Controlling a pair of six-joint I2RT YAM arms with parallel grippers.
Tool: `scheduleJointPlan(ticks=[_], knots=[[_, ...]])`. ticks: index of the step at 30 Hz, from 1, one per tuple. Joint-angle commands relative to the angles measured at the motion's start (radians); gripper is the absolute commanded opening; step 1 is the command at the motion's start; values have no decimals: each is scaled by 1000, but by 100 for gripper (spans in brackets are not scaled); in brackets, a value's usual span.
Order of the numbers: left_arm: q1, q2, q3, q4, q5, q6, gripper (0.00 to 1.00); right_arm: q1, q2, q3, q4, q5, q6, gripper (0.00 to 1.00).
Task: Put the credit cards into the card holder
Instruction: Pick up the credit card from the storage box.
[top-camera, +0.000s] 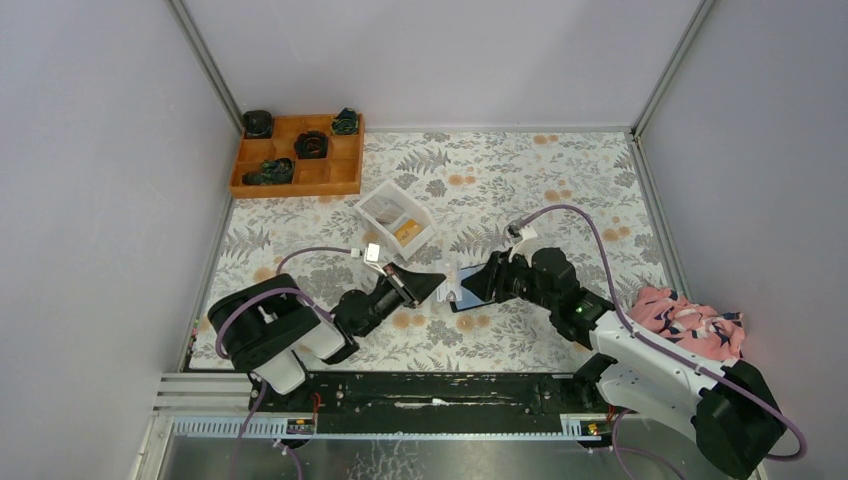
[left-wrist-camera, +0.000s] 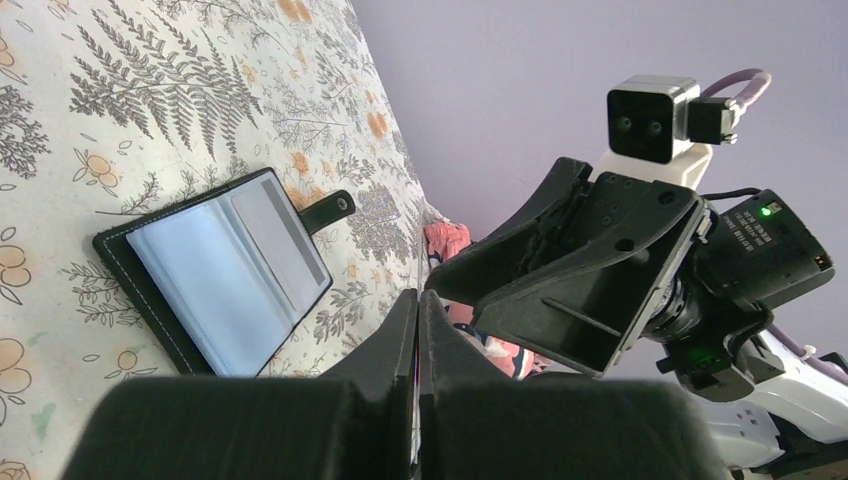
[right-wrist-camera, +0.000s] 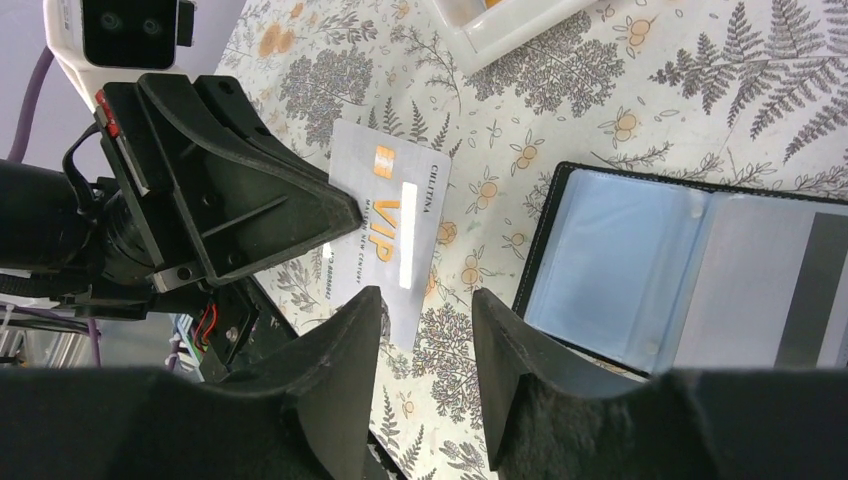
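The black card holder (right-wrist-camera: 690, 280) lies open on the floral table, pale blue inner face up. It also shows in the left wrist view (left-wrist-camera: 225, 270) and the top view (top-camera: 463, 278). My left gripper (top-camera: 432, 283) is shut on the edge of a whitish-grey credit card (right-wrist-camera: 390, 230) marked VIP and holds it flat, just left of the holder. Its jaws are pressed together in its own view (left-wrist-camera: 417, 295). My right gripper (right-wrist-camera: 427, 300) is open and empty, hovering over the holder, just right of the card. More orange-yellow cards (top-camera: 407, 230) lie in the white tray.
The white tray (top-camera: 380, 205) stands behind the grippers. An orange compartmented box (top-camera: 297, 178) with dark objects sits at the back left. A pink cloth (top-camera: 690, 320) lies at the right edge. Grey walls enclose the table.
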Motion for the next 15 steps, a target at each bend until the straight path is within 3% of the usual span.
scheduleJointPlan(ticks=[1,10,15], knots=[[-20,13,17,76,-54,-16,0,-4,1,-23,109,25,36,47],[-39,40,52,78,-27,-55,0,-8,54,-40,195,-12,73,47],[-47,60,68,80,-20,-88,0,-18,99,-46,260,-57,104,41]])
